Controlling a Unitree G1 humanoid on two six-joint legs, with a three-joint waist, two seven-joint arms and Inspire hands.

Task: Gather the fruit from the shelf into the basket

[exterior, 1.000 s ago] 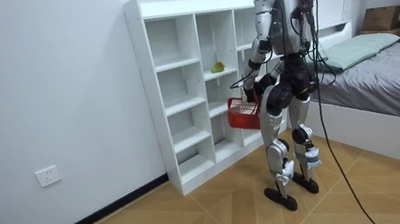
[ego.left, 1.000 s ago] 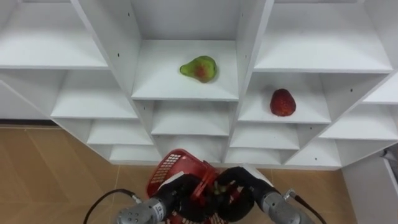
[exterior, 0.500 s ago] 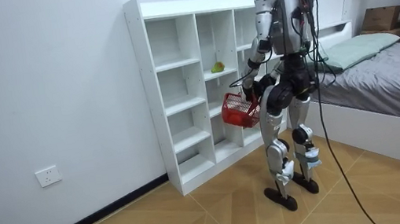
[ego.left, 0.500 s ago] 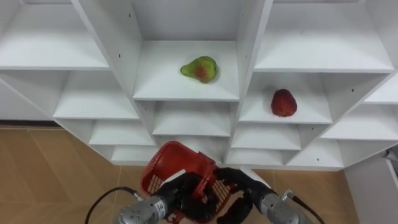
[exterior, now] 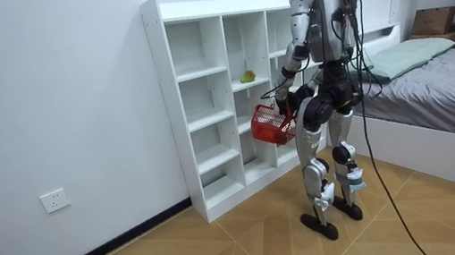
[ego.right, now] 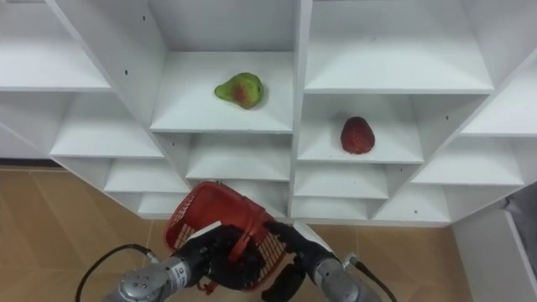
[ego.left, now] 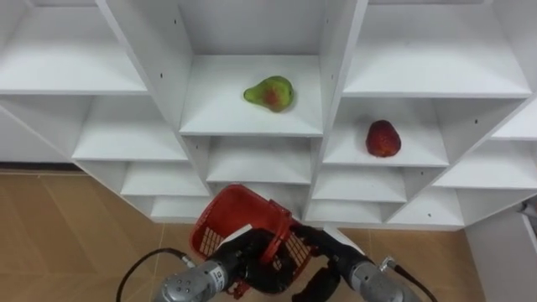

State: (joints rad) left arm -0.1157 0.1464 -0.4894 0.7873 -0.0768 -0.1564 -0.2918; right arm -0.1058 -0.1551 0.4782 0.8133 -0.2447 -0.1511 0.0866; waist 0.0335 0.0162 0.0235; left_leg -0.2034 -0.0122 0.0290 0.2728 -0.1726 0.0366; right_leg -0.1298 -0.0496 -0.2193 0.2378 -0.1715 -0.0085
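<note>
Before the white shelf unit (ego.left: 109, 143), the robot's left hand (ego.left: 237, 267) curls round the red basket (ego.left: 235, 210), held low and tilted. A green pear (ego.left: 269, 92) lies on the middle shelf. The right hand (ego.left: 323, 245) is open at the basket's other side. A red fruit (ego.left: 382, 138) sits in the right compartment. Both are unpicked, so collecting looks barely begun.

Red basket (ego.left: 231, 210) bottom hidden behind left hand (ego.left: 241, 263), right hand (ego.left: 330, 249).
</note>
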